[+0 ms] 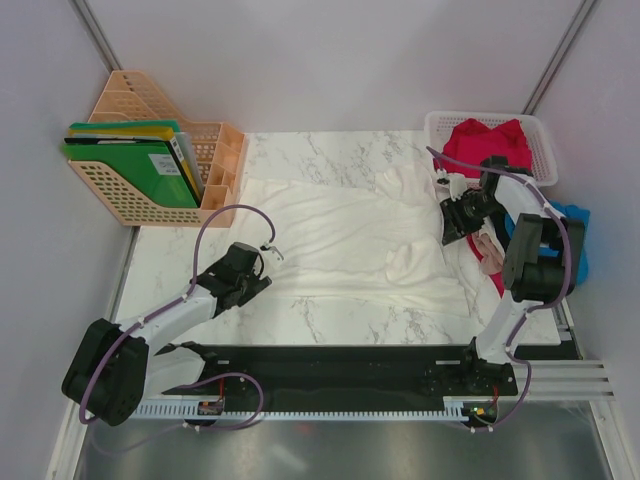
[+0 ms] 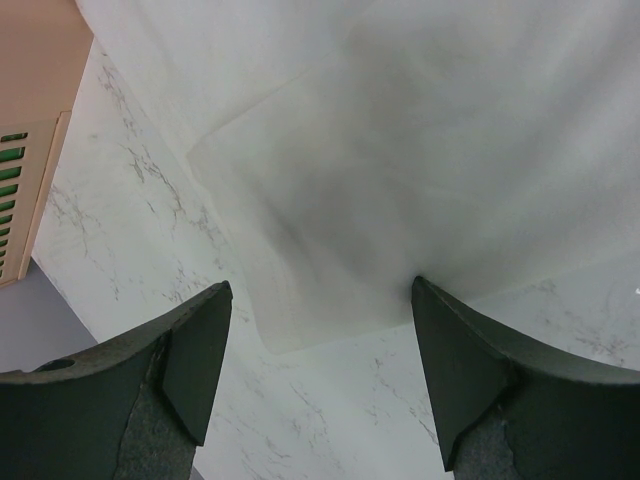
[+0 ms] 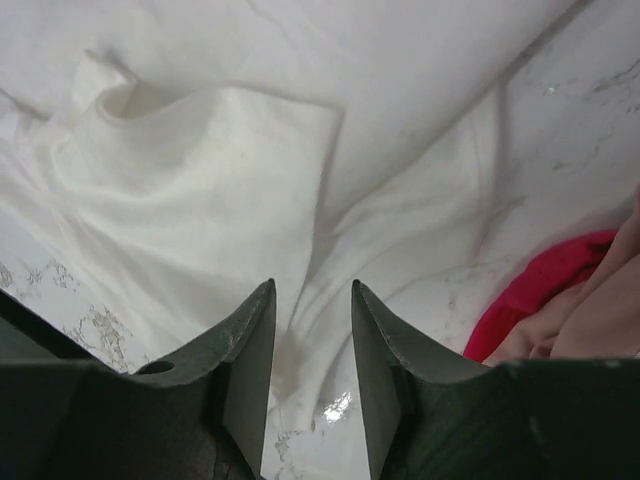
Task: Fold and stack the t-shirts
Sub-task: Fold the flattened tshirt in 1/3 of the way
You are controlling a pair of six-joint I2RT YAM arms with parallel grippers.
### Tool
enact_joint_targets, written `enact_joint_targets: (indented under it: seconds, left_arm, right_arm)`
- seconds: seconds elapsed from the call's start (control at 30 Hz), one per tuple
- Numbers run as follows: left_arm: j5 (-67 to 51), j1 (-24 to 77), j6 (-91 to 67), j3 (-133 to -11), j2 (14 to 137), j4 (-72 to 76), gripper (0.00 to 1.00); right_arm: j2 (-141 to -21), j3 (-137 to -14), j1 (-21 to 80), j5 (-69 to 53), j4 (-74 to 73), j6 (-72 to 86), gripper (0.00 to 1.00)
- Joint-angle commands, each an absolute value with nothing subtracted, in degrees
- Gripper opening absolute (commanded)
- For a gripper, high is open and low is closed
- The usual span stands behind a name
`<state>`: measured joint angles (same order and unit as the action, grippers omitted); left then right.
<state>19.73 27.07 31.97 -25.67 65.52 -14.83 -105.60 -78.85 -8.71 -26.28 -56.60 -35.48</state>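
Left gripper (image 2: 320, 283) gaping, right gripper (image 3: 312, 283) part-open, over rumpled white t-shirt (image 1: 340, 230), marble tabletop (image 1: 330, 318).

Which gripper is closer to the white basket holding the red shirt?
Right. The right gripper hovers just in front of the white basket, over the white t-shirt; the left gripper is across the table at the shirt's other side.

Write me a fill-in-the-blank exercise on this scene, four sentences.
The t-shirt spread across the marble table is ____.
The red t-shirt lies in the mesh ____.
The green folders stand at the table's far ____ corner.
The left gripper hovers over the cloth with jaws ____.
Missing words: white; basket; left; open.
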Motion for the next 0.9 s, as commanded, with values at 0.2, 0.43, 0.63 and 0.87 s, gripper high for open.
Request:
enact_joint_targets:
  seconds: [0.2,0.43,0.63,0.87]
  left_arm:
    - [18.7,26.7,30.5,-23.4,67.9,-20.2,0.8]
    - [18.5,26.7,30.6,-23.5,68.5,-20.1,0.8]
    - [18.6,26.7,30.6,-23.6,68.4,-20.1,0.8]
    - [18.8,26.7,30.5,-23.2,68.5,-19.9,0.81]
  right_arm:
    - [-113.7,-85.9,-6.0,-30.3,-55.8,-32.8,0.45]
    - [-113.8,-83.1,-4.9,-28.9,-54.8,-33.5,0.58]
    - [-114.3,-82.2,-4.8,-28.1,-54.0,-33.5,0.43]
    - [-113.9,-81.4,-4.8,-27.9,-53.8,-33.8,0.0]
